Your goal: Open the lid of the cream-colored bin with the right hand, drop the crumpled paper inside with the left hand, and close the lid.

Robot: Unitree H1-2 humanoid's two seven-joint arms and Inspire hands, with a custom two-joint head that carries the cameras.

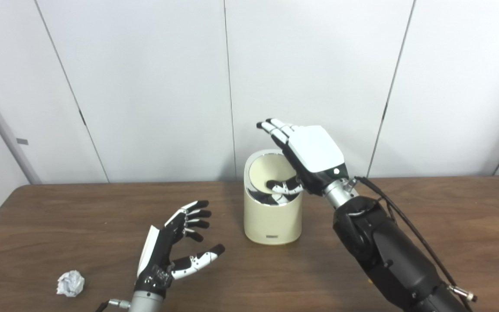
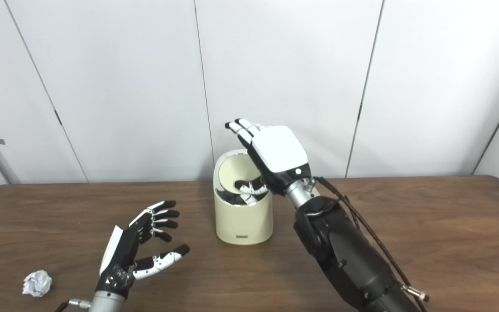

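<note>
While the right hand [image 1: 314, 158] is at the closed lid [image 1: 263, 170], paper [image 1: 70, 283] lies untouched.

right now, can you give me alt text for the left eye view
The right hand reaches over a cream-colored bin on a wooden table, its thumb at the front of the bin's closed lid. The left hand hovers open beside crumpled paper lying near the table's front left.

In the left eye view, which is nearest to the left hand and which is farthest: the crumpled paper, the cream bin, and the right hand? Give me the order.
From the left hand:
1. Crumpled paper, on the table to its left, near the front edge.
2. Cream bin, to its right and further back, lid still closed.
3. Right hand, raised over the bin's far right rim.
The first two are fairly close in distance; the paper looks slightly nearer.
</note>
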